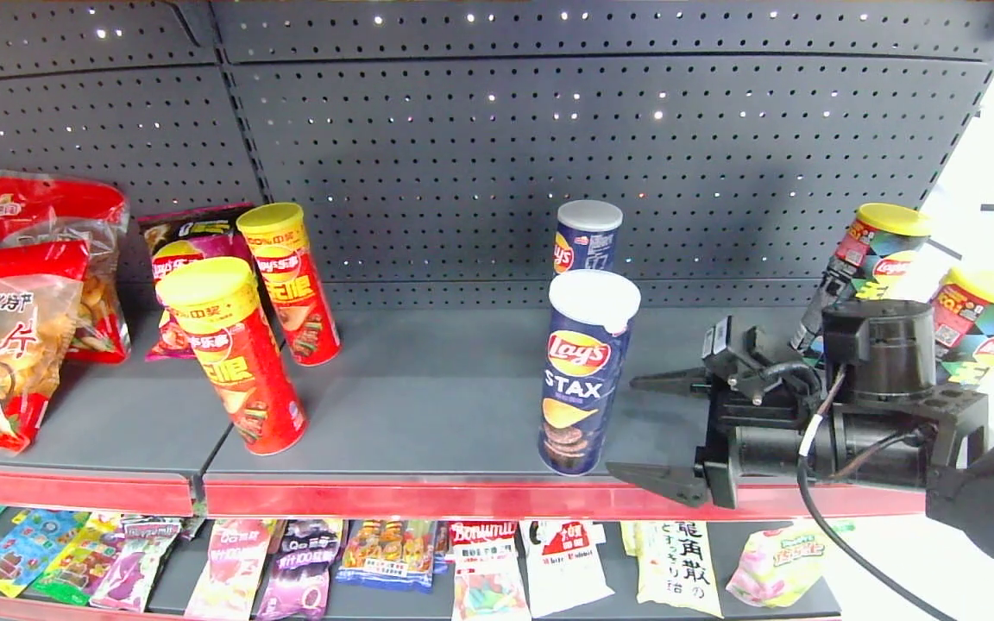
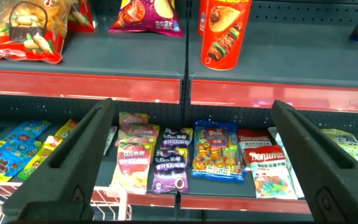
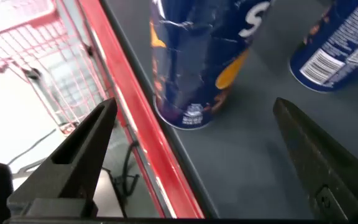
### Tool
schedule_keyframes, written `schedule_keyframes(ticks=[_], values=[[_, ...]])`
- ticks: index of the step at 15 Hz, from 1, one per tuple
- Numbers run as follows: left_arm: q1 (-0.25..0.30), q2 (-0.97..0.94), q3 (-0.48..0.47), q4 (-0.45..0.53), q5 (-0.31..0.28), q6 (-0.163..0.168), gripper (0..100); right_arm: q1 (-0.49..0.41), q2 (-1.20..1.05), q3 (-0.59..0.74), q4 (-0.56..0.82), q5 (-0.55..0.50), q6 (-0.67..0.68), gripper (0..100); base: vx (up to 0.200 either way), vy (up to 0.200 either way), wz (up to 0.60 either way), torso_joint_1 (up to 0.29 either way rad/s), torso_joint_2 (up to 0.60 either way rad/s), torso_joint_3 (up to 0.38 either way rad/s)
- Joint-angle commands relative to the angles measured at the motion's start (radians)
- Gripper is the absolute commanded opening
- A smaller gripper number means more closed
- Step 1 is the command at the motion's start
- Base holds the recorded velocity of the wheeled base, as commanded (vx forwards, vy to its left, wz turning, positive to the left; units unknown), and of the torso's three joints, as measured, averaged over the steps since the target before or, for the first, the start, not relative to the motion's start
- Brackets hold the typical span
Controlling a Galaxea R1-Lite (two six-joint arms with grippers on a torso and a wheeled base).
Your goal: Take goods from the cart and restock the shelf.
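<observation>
Left gripper [image 2: 192,109] is empty with fingers wide, facing the lower shelf [image 2: 229,203]. Right gripper [image 1: 622,427] fingers [image 1: 657,481] are also wide and empty, just beside the front blue can [image 1: 583,379]. The can stands upright near the shelf's red front edge [image 1: 419,498]. Risk: a finger brush tips it off that edge, or back into the rear blue can [image 1: 588,237].

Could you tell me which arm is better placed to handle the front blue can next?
Right, probably: the right gripper sits open at the shelf beside the front blue can; the left gripper faces the lower shelf.
</observation>
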Motion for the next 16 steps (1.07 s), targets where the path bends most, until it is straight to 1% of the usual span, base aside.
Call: schedule_keyframes(ticks=[1, 6, 10, 14, 16], values=[[0.000, 0.000, 0.000, 0.000, 0.000, 0.000, 100, 0.004, 0.003, 0.004, 0.000, -0.026, -0.007, 100, 0.000, 0.000, 0.00, 0.000, 0.00, 0.000], [0.000, 0.000, 0.000, 0.000, 0.000, 0.000, 100, 0.027, 0.037, -0.010, 0.000, -0.108, -0.008, 100, 0.000, 0.000, 0.00, 0.000, 0.00, 0.000], [0.000, 0.000, 0.000, 0.000, 0.000, 0.000, 100, 0.055, 0.066, -0.039, -0.002, -0.115, -0.007, 100, 0.000, 0.000, 0.00, 0.000, 0.00, 0.000], [0.000, 0.000, 0.000, 0.000, 0.000, 0.000, 100, 0.056, 0.085, -0.051, 0.000, -0.154, 0.001, 100, 0.000, 0.000, 0.00, 0.000, 0.00, 0.000], [0.000, 0.000, 0.000, 0.000, 0.000, -0.002, 100, 0.055, 0.095, -0.053, 0.000, -0.192, 0.001, 100, 0.000, 0.000, 0.00, 0.000, 0.00, 0.000]])
